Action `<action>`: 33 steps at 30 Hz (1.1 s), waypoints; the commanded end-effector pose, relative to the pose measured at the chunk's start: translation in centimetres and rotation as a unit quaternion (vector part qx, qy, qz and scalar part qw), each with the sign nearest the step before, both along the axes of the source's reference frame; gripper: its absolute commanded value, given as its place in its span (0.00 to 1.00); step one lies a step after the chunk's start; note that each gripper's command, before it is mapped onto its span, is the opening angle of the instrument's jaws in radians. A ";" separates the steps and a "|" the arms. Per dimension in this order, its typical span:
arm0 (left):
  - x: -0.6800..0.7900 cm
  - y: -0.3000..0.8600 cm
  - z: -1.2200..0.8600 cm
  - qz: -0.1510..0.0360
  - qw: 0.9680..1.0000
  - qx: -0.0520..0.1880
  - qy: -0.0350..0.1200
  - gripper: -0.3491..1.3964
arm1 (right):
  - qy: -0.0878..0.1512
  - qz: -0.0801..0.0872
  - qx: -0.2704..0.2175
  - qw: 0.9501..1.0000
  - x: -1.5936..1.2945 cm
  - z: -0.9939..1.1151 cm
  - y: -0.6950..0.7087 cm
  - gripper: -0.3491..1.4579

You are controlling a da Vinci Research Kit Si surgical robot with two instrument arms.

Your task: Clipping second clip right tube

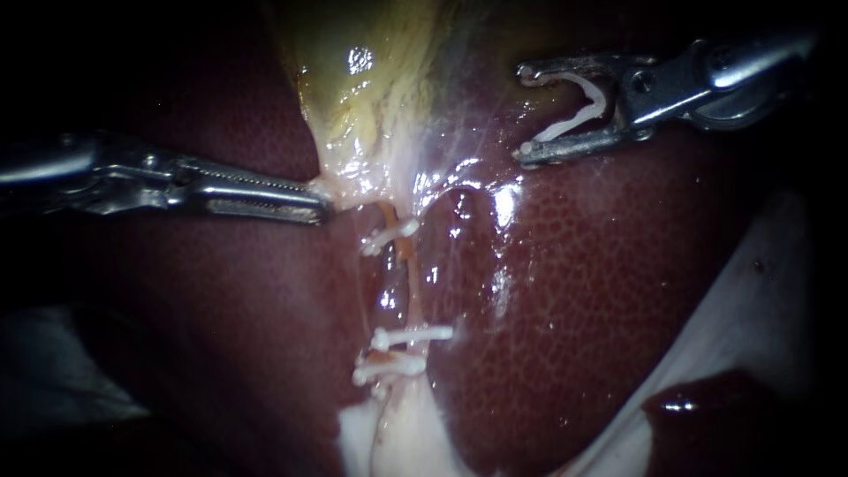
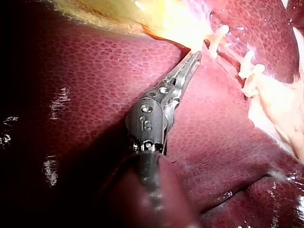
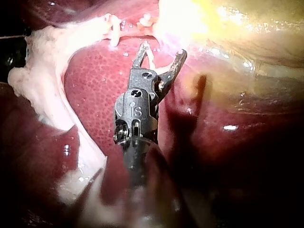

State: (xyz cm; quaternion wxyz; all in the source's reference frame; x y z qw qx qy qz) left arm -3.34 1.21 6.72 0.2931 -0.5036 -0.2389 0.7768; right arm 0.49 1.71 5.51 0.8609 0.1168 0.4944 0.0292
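Frame mostly dark red mottled liver. At upper centre, pale yellow gallbladder. The left instrument has its end effector clamped on the lower edge, likely to expose the thin orange tube at centre. The right instrument, upper right, has its end effector wide, carrying an open white clip well apart from the tube. Three small white clips sit on it. Which tube is the right one is unclear.

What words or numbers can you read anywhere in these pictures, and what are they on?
Left instrument: a tiny stamped mark on its metal, reading "IS".
Right instrument: the same kind of mark, also "IS".
Liver, gallbladder, tube, tube clips, loaded clip: no writing.
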 end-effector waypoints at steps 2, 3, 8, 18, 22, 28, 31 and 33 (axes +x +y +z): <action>0.07 0.06 -0.09 0.002 1.000 0.003 -0.002 0.00 | 0.000 0.000 0.000 1.000 -0.01 0.00 0.00 0.47; 0.11 0.09 -0.15 0.003 1.000 0.005 -0.004 0.00 | 0.000 0.000 0.000 1.000 -0.01 0.00 0.00 0.47; 0.44 0.29 -0.52 -0.015 1.000 0.001 -0.006 0.00 | 0.000 0.000 0.000 1.000 -0.01 0.00 0.00 0.47; 0.73 0.46 -0.96 -0.029 0.999 -0.020 -0.015 0.00 | 0.007 -0.009 0.006 1.000 0.02 0.01 -0.02 0.47; 0.72 0.45 -0.94 -0.030 0.999 -0.020 -0.015 0.00 | 0.012 -0.004 0.053 0.999 0.07 0.02 -0.10 0.47; 0.72 0.44 -0.94 -0.030 0.999 -0.020 -0.015 0.00 | 0.007 0.020 0.187 0.982 0.29 0.14 -0.40 0.46; 0.72 0.44 -0.95 -0.030 0.999 -0.021 -0.014 0.00 | 0.006 0.020 0.231 0.973 0.47 0.26 -0.60 0.46; 0.71 0.43 -0.95 -0.030 0.999 -0.021 -0.014 0.00 | 0.007 0.018 0.256 0.967 0.59 0.36 -0.74 0.46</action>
